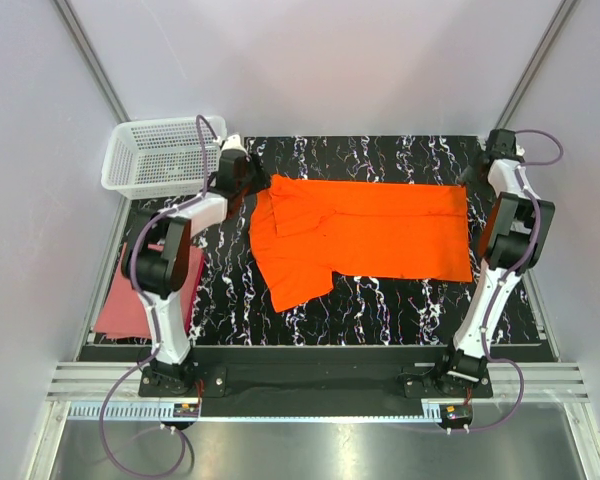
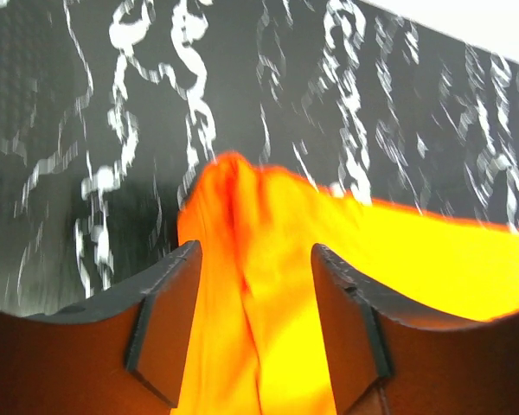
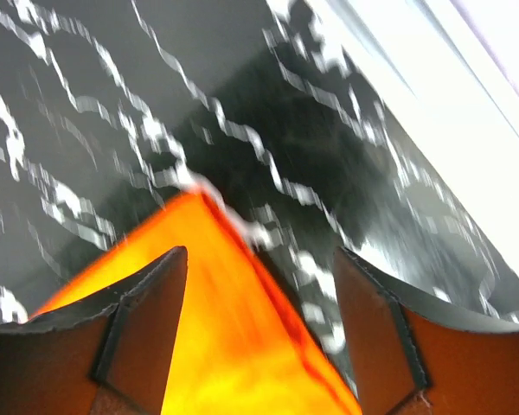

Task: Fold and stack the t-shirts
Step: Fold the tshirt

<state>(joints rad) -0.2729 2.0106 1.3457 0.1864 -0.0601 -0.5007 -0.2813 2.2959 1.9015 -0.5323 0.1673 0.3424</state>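
Orange t-shirt (image 1: 370,225): lies spread across the middle of the black marbled worktop (image 1: 380,300), long axis left to right. Its far edge is straight, and its left end is doubled over and rumpled, with one flap reaching toward the near edge. The lie suggests it was drawn flat by its far corners so that a fold can be made cleanly. Left hand (image 2: 255,251): over the far-left corner of this shirt, fingers apart, with a raised ridge of orange cloth running between them and not pinched. Right hand (image 3: 259,252): over the far-right corner, fingers likewise apart, the pointed corner lying flat between them and unheld. Pink-red t-shirt (image 1: 120,305): at the near-left margin of the worktop, well apart from the orange one and partly hidden beneath the left arm's elbow; its fold state cannot be told. White mesh basket (image 1: 130,160): at the far-left corner, just beside the left hand, limiting room to swing outward there. The rumpled left end probably needs smoothing before stacking.
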